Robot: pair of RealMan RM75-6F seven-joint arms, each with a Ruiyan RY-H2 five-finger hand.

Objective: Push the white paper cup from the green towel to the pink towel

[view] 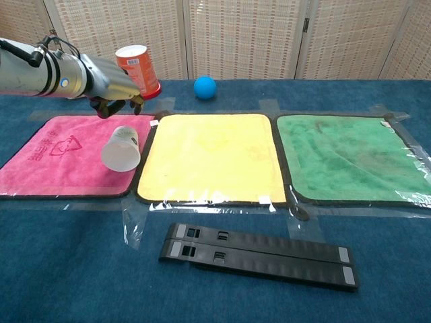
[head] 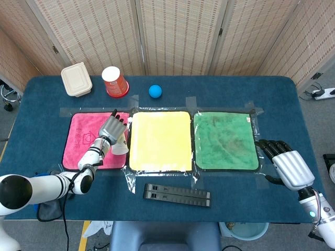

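The white paper cup [head: 121, 148] [view: 121, 149] lies on its side on the right edge of the pink towel [head: 84, 149] [view: 54, 161], mouth toward the camera in the chest view. My left hand [head: 111, 129] [view: 111, 86] hovers just behind and above the cup, apart from it and holding nothing, fingers loosely bent downward. The green towel [head: 225, 141] [view: 343, 155] at the right lies bare. My right hand [head: 285, 163] hovers open near the table's right edge, beside the green towel; the chest view does not show it.
A yellow towel [head: 159, 141] [view: 212, 155] lies between the pink and green ones. At the back stand a red cup [head: 115, 81] [view: 137, 67], a blue ball [head: 155, 91] [view: 205, 87] and a beige lidded box [head: 76, 79]. Two black bars [head: 177, 194] [view: 259, 256] lie near the front edge.
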